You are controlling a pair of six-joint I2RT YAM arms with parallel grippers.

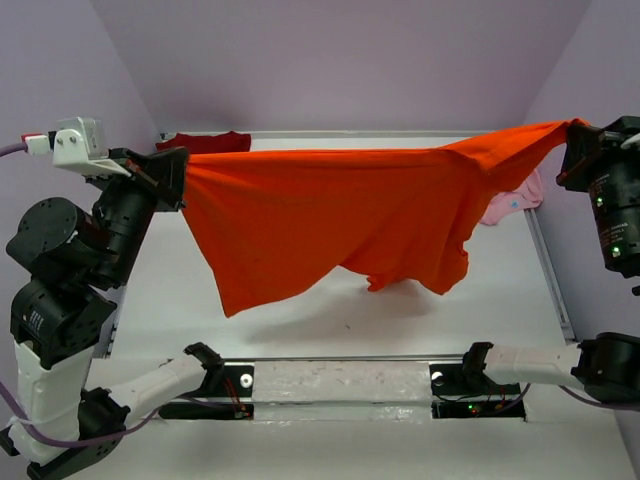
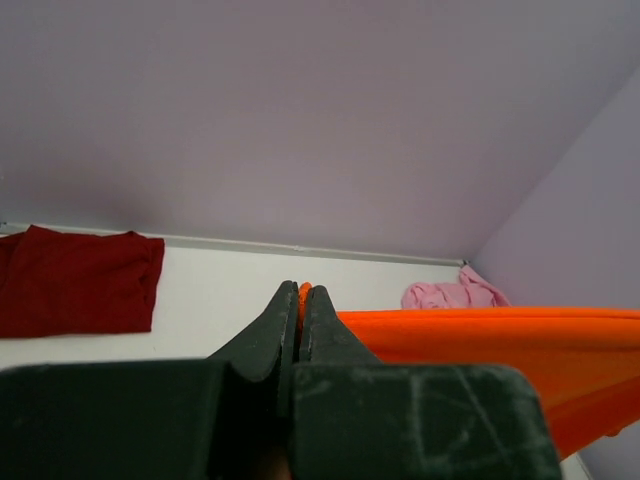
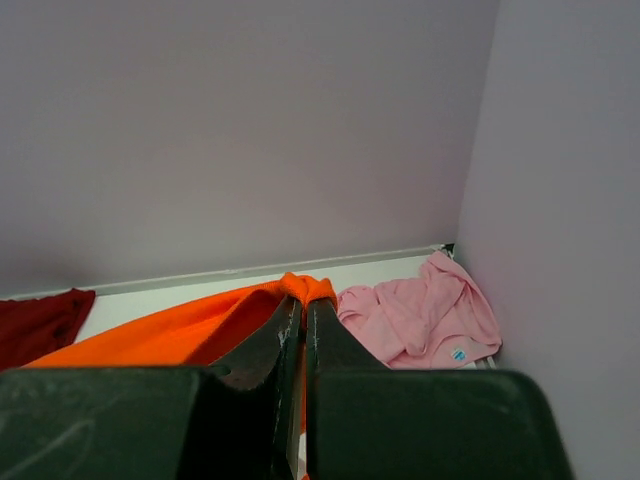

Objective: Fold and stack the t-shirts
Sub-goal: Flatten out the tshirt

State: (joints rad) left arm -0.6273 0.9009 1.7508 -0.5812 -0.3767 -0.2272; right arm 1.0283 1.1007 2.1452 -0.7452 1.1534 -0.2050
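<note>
Maroon t-shirt: lies flat at the far-left corner of the bench, just behind the left gripper.

Left gripper: raised over the bench's left edge, jaws pinched tight on 1 end of the orange t-shirt.

Orange t-shirt: hangs stretched between the 2 grippers, lower hem drooping over mid-bench.

Pink t-shirt: lies crumpled against the bench's right edge near the far corner, partly hidden behind the orange cloth.

Right gripper: raised over the far-right corner, jaws clamped on the orange t-shirt's opposite end.
</note>
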